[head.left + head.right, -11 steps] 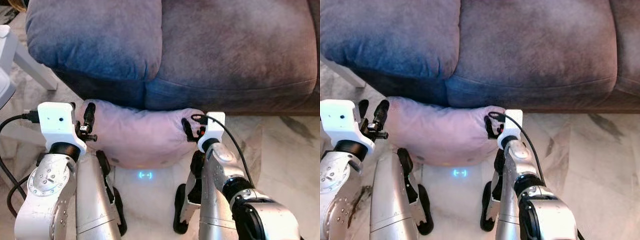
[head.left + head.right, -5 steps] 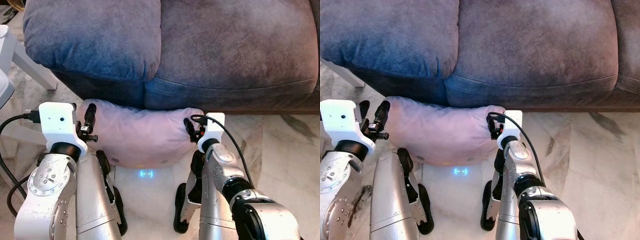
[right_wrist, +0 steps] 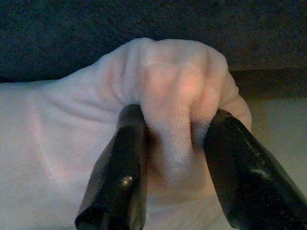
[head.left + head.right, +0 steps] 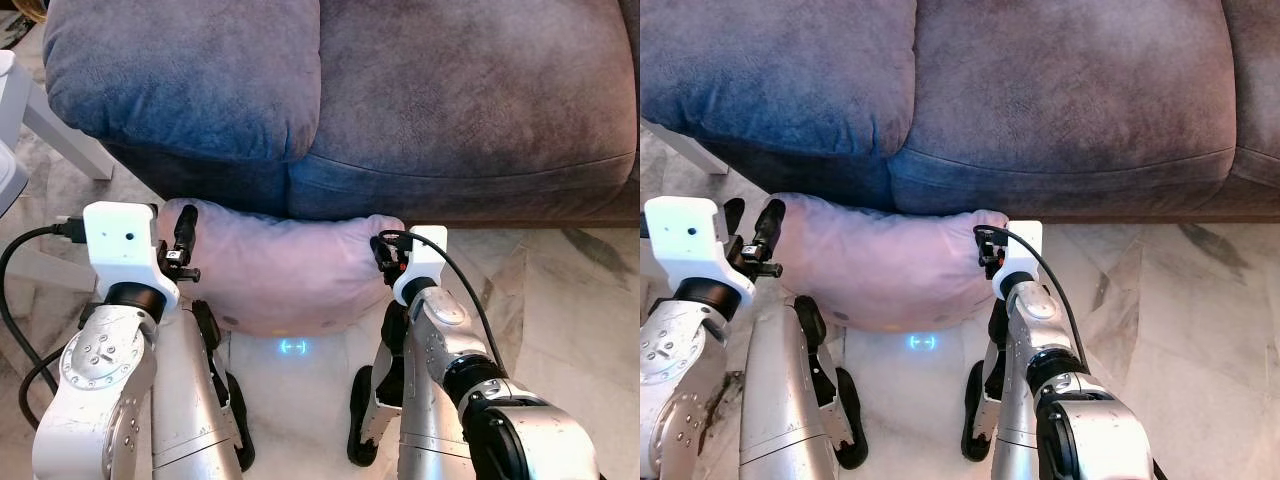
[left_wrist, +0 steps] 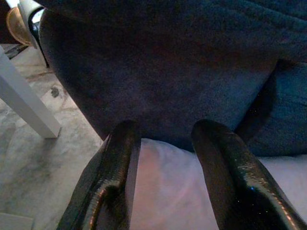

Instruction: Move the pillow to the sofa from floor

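Across the top, a big dark blue-grey sofa with 2 plump seat cushions meeting at a seam, front edge overhanging the floor. Below it, a pale marble-patterned floor, with a small blue light mark glowing near the robot's feet. At the far left, a slanted white furniture leg.

Down on the floor, pressed against the base of the sofa, a soft pale pink pillow, its back edge tucked under the overhang of the cushions, not yet up on the seat.

At the pillow's left end, the left end effector on a silver arm with a white wrist block, fingers pointing toward the sofa. Seen from its wrist: 2 black fingers spread apart, pink pillow fabric showing between them, nothing pinched, so released. Dark sofa upholstery close ahead of the tips.

At the pillow's right end, the right end effector, also on a silver arm with a white wrist block and a black cable looping over it. Seen from its wrist: 2 black fingers clenched on a bunched fold of the pillow's corner, fabric squeezed up between them, sofa dark behind.

At the bottom, between the arms, the robot's silver legs and black feet standing on the floor just short of the pillow.
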Available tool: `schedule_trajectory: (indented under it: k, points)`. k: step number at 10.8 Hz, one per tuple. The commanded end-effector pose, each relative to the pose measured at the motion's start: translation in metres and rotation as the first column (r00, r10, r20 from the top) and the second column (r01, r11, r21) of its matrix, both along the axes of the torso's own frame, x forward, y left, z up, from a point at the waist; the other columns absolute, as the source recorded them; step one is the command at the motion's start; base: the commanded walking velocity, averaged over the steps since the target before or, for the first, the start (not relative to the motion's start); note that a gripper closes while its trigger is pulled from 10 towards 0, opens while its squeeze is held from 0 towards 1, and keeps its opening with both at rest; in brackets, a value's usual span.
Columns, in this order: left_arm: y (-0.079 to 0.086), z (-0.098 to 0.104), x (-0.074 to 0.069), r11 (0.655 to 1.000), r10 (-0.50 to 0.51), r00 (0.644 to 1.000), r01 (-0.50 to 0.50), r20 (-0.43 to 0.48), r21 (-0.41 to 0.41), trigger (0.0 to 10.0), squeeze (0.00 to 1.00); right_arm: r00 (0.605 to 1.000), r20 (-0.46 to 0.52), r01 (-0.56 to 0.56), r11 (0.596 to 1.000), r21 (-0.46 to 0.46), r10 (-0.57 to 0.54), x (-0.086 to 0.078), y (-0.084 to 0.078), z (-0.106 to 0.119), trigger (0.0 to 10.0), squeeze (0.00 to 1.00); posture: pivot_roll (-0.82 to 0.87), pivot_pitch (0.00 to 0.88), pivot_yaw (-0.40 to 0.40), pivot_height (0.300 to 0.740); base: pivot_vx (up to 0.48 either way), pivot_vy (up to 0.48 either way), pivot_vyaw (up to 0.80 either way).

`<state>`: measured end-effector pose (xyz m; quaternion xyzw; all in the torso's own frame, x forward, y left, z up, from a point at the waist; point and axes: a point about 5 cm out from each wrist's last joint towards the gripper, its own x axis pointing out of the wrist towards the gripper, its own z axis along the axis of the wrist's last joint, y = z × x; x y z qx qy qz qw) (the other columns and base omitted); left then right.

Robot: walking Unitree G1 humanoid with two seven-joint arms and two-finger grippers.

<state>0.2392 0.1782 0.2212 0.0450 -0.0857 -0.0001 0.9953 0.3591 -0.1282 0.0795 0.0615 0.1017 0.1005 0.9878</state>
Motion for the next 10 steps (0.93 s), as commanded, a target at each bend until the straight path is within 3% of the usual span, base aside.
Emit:
schedule_trajectory:
  k: [1, 5, 8, 9, 10]
  points:
    - [-0.001, -0.008, -0.001, 1.0, -0.01, 0.999, 0.01, -0.036, 0.001, 10.0, 0.0, 0.997, -0.079, -0.01, 1.0, -0.02, 0.008, -0.011, 0.001, -0.02, 0.0, 0.0, 0.25, 0.519, -0.084, 0.468, 0.0, 0.0, 0.0]
    - [-0.001, -0.015, 0.007, 1.0, -0.009, 0.999, 0.009, -0.048, -0.004, 10.0, 0.0, 0.997, -0.078, -0.004, 0.999, -0.041, 0.0, -0.009, 0.003, -0.017, 0.0, 0.0, 0.23, 0.498, -0.086, 0.468, 0.0, 0.0, 0.0]
    - [0.006, -0.033, 0.019, 1.0, 0.012, 0.997, -0.013, -0.073, -0.003, 10.0, 0.0, 1.0, -0.019, -0.017, 0.999, -0.035, 0.016, -0.001, 0.007, -0.003, 0.0, 0.0, 0.22, 0.406, -0.101, 0.468, 0.0, 0.0, 0.0]
    - [0.009, -0.038, 0.026, 1.0, 0.017, 0.997, -0.017, -0.076, -0.001, 10.0, 0.0, 1.0, -0.001, -0.022, 0.999, -0.036, 0.022, 0.001, 0.008, 0.001, 10.0, 0.0, 0.21, 0.372, -0.106, 0.468, 0.0, 0.0, 0.0]
    - [0.014, -0.048, 0.036, 0.999, 0.033, 0.996, -0.034, -0.086, -0.017, 10.0, 0.0, 1.0, 0.002, -0.025, 0.999, -0.029, 0.025, 0.001, 0.008, 0.001, 10.0, 0.0, 0.21, 0.331, -0.11, 0.468, 0.0, 0.0, 0.0]
